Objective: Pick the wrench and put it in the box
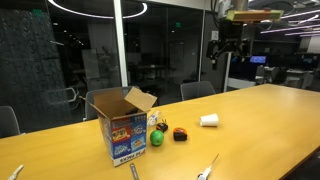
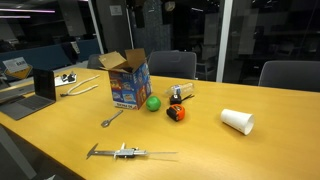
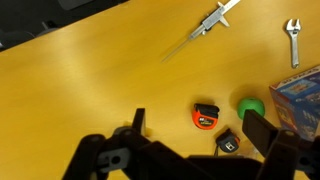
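**Claw Status: Released**

The claw (image 3: 195, 122) hangs above the desk (image 3: 80, 70), fingers spread wide, holding nothing. The wrench (image 3: 293, 42) lies flat on the desk near the cardboard box (image 3: 298, 100) (flaps open, upright).

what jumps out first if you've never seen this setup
The colourful open box stands out on the yellow table, with a green ball and an orange tape measure close beside it. The wrench lies flat near the box, and a white cup lies on its side further off.
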Motion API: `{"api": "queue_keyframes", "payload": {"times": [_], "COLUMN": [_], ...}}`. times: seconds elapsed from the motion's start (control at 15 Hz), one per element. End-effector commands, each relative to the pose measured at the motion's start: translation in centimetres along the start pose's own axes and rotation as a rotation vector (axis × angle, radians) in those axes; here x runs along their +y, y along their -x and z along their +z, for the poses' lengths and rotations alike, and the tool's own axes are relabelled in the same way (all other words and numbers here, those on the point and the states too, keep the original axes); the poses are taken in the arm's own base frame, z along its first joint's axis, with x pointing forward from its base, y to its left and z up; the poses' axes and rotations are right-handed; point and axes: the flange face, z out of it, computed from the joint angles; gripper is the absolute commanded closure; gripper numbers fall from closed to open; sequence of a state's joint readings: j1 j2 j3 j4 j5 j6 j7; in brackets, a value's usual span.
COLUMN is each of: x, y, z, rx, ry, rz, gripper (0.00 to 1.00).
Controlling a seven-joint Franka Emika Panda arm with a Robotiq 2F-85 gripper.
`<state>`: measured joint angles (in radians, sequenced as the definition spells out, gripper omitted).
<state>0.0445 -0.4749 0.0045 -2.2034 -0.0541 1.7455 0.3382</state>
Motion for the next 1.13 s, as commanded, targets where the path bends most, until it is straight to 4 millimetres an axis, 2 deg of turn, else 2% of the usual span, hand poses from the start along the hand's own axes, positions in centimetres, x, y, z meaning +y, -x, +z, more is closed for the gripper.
{"api": "queue_keyframes", "payload": {"times": [0.0,0.27,0.47,0.53,0.6,1.07], "x": [3.1,4.6,5.2,5.2,4.9,5.0], "y": [5.4,8.0,9.0,9.1,8.3,8.6], "z": [1.1,2.2,2.8,3.0,3.0,3.4], "rx": [0.061,0.058,0.036,0.020,0.017,0.009], "ry": [-0.103,-0.171,-0.172,-0.167,-0.141,-0.140], "rz": [-0.148,-0.273,-0.310,-0.311,-0.288,-0.300], "gripper": [0.00,0.00,0.00,0.00,0.00,0.00]}}
